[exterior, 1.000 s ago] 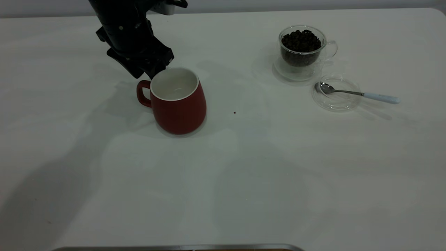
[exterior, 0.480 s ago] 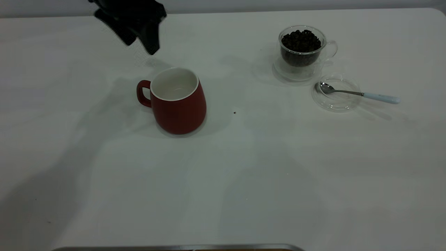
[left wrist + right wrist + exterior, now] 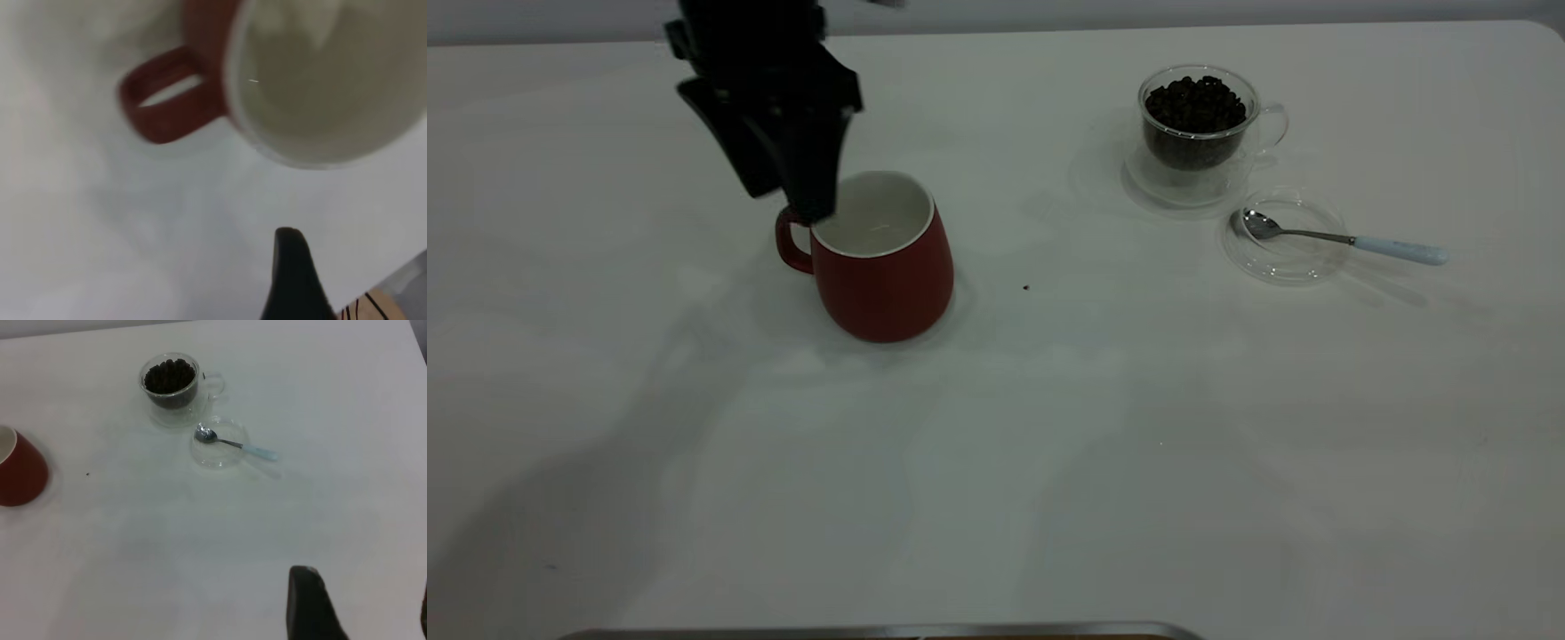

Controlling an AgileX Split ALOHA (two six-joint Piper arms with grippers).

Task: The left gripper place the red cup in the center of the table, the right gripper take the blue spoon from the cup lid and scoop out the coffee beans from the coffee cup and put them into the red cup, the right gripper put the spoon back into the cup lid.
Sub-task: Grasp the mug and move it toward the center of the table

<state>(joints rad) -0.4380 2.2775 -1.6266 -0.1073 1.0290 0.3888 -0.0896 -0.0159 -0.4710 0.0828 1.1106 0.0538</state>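
Note:
The red cup (image 3: 885,267) stands upright and empty on the table (image 3: 1049,444), left of the middle, with its handle to the left. My left gripper (image 3: 783,203) hangs open just above the cup's handle and back rim and holds nothing. In the left wrist view the cup's handle (image 3: 167,100) and white inside are close below one black finger (image 3: 293,280). The coffee cup (image 3: 1196,133) with coffee beans (image 3: 1196,102) stands at the back right. The blue spoon (image 3: 1352,240) lies with its bowl in the cup lid (image 3: 1285,262). My right gripper (image 3: 363,613) is open, high and far from them.
One stray bean (image 3: 1025,287) lies on the table between the red cup and the glass cup. A metal edge (image 3: 871,631) runs along the table's near side. The right wrist view shows the red cup (image 3: 20,477) far left of the coffee cup (image 3: 175,387).
The left gripper rose away from the red cup, then moved over the handle side. The cup, spoon and lid have not moved.

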